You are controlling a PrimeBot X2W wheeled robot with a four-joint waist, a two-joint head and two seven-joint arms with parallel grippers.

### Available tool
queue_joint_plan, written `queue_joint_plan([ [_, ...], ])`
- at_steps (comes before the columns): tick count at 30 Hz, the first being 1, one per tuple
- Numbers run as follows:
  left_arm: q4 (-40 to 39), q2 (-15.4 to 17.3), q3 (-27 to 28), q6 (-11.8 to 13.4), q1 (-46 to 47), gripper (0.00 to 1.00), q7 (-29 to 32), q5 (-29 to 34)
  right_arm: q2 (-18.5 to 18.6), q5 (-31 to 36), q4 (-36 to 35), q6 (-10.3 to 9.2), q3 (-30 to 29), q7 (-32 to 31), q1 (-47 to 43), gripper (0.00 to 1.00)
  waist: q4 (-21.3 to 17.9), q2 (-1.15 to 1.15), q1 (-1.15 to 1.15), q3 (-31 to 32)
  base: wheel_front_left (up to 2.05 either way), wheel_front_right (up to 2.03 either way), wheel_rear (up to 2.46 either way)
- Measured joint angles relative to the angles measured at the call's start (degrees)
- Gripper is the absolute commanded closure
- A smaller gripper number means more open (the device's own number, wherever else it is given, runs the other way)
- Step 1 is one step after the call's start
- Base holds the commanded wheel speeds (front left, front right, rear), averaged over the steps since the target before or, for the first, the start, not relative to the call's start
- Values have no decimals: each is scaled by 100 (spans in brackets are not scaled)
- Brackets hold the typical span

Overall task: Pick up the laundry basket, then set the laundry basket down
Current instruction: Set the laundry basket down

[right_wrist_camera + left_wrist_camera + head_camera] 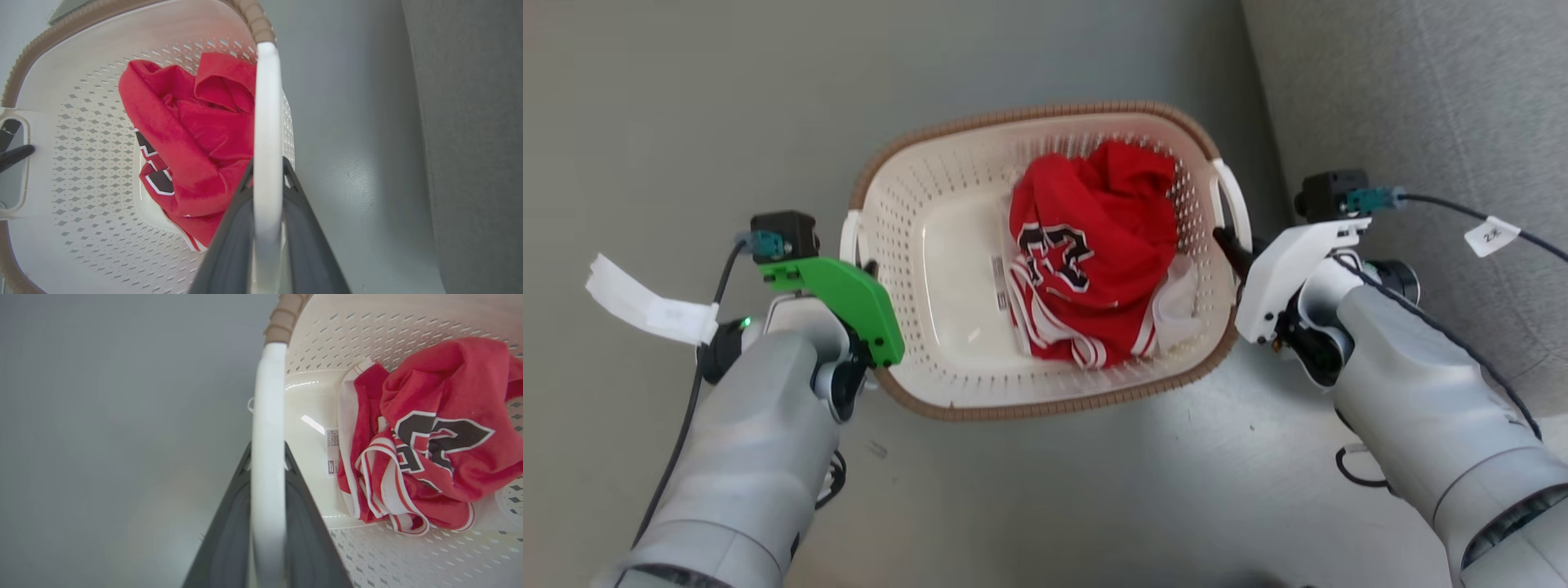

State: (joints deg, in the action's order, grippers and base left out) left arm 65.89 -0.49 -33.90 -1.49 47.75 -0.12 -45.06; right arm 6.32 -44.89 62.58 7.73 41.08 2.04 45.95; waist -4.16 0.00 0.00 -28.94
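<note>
The laundry basket (907, 188), cream with perforated walls and a brown rim, sits in the middle of the head view between my two arms. A crumpled red jersey (1094, 245) with black numbers lies in its right half. My left gripper (867, 265) is at the basket's left loop handle. In the left wrist view the white handle (267, 396) runs between the two dark fingers of the left gripper (267, 451), shut on it. My right gripper (1232, 245) holds the right handle (267, 102) the same way, right gripper (267, 165) shut. I cannot tell whether the basket rests on the floor.
Grey floor (686, 122) surrounds the basket. A grey upholstered surface (1421, 98) stands close along the right, just beyond my right arm. White paper tags (645, 302) hang from both wrist cables.
</note>
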Motion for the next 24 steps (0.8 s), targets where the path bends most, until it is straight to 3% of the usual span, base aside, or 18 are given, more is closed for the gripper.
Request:
queue_joint_plan([
  [24,-133,-15,-7,277,1193,100,-573,115,299,216,-176,0,85,669,1258,100,170,0,1,-1767,0,0,0],
])
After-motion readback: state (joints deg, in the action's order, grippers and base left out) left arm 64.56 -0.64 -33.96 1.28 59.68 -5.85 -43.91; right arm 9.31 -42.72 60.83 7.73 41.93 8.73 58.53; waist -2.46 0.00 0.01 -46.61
